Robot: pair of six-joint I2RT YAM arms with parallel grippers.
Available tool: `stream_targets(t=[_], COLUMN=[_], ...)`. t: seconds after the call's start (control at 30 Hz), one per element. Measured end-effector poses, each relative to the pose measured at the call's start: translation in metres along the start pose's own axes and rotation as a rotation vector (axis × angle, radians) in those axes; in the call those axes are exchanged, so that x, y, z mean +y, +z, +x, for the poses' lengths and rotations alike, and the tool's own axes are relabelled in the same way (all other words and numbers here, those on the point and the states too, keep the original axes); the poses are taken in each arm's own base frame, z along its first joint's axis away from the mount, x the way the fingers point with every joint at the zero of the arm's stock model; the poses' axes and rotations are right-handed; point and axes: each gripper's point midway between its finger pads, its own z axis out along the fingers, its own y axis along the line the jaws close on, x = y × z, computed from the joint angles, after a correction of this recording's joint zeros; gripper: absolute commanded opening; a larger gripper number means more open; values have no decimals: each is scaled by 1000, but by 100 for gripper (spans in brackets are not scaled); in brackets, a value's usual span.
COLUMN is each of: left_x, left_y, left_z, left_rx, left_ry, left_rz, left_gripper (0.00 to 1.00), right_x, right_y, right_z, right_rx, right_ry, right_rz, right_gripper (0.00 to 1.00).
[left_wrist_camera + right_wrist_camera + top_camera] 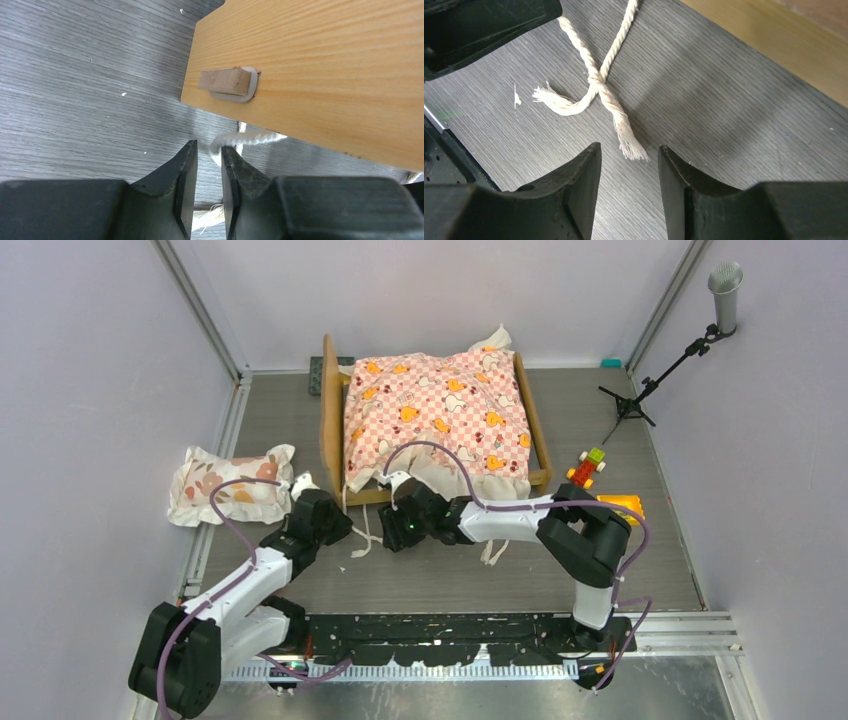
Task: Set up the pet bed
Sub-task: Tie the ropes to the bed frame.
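The pet bed [328, 410] is a tan wooden frame at the table's middle back, covered by a pink-checkered ruffled sheet [435, 410]. A floral pillow [230, 483] lies to its left on the table. My left gripper [343, 524] sits at the bed's near left corner. In the left wrist view its jaws [209, 147] stand narrowly apart under the wooden panel [320, 65], and a white cord [250, 137] loops past one fingertip, unclamped. My right gripper [392, 538] is open at the bed's front. Two crossed cords [599, 85] lie just ahead of its fingertips [630, 150].
A colourful block toy [588, 468] and an orange object [622, 505] lie right of the bed. A microphone stand [650, 385] rises at the back right. A small wooden block [225, 81] juts from the bed panel. Walls close in on both sides.
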Motion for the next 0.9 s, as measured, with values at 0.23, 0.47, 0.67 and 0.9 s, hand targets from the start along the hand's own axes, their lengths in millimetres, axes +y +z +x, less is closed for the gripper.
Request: stream_targets(t=[0.23, 0.47, 0.67, 0.9], left_x=[-1, -8, -17, -17], left_y=[-3, -13, -33, -69], left_z=[-1, -4, -10, -22], left_rx=[-1, -9, -15, -67], left_ry=[15, 20, 19, 3], left_rz=[11, 53, 105, 141], left_gripper=[46, 49, 50, 50], right_x=[5, 9, 16, 24], right_y=[-24, -46, -48, -50], right_z=[-16, -23, -4, 28], right_rx=[-52, -111, -80, -57], right_ry=[-66, -176, -421, -855], right_rz=[-15, -57, -177, -389], right_gripper=[57, 61, 62, 58])
